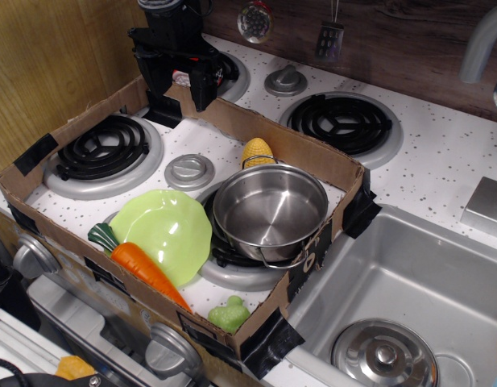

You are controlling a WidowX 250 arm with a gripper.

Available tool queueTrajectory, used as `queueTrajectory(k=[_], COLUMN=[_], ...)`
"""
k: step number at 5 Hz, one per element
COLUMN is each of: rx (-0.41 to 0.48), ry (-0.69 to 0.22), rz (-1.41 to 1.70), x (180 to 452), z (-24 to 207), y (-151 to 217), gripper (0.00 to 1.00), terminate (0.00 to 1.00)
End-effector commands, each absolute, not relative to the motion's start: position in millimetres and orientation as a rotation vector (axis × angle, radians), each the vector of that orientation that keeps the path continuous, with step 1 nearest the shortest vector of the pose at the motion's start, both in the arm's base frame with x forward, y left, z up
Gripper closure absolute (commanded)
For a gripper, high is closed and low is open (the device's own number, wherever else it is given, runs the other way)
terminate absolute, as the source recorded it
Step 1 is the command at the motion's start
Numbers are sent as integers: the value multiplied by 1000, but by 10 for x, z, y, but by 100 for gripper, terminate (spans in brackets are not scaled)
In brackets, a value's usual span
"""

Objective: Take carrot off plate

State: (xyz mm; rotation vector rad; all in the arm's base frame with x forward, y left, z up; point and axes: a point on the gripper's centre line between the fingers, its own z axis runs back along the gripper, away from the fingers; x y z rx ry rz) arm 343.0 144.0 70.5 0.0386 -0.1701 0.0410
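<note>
I am looking down at a toy stove desk (441, 161) with a cardboard wall (312, 153) fenced around part of it, so things cannot roll away. The carrot (147, 270) lies at the front edge of the green plate (163, 226). Its fat middle leans on the plate's wavy rim, its green top (101, 236) sticks out to the left, and its thin tip points toward the front cardboard. So I think it is only half on the plate, and the job is not done yet.

My claw (201, 90) hangs far back, above the rear of the box, well apart from the carrot. It holds nothing. It is dark and its fingers are wide apart.

The steel pot (270, 211) sits right beside the plate, with yellow corn (257, 151) behind it, so I should come down on the carrot's left side, away from the pot.
</note>
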Motion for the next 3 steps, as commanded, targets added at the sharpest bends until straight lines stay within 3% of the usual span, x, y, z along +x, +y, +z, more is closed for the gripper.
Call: queueTrajectory(k=[1,3], rx=[39,117], ry=[-170,-292], rz=[41,273], x=[3430,3398], z=[705,826], y=[1440,1369], gripper=[0,0], terminate=[0,0])
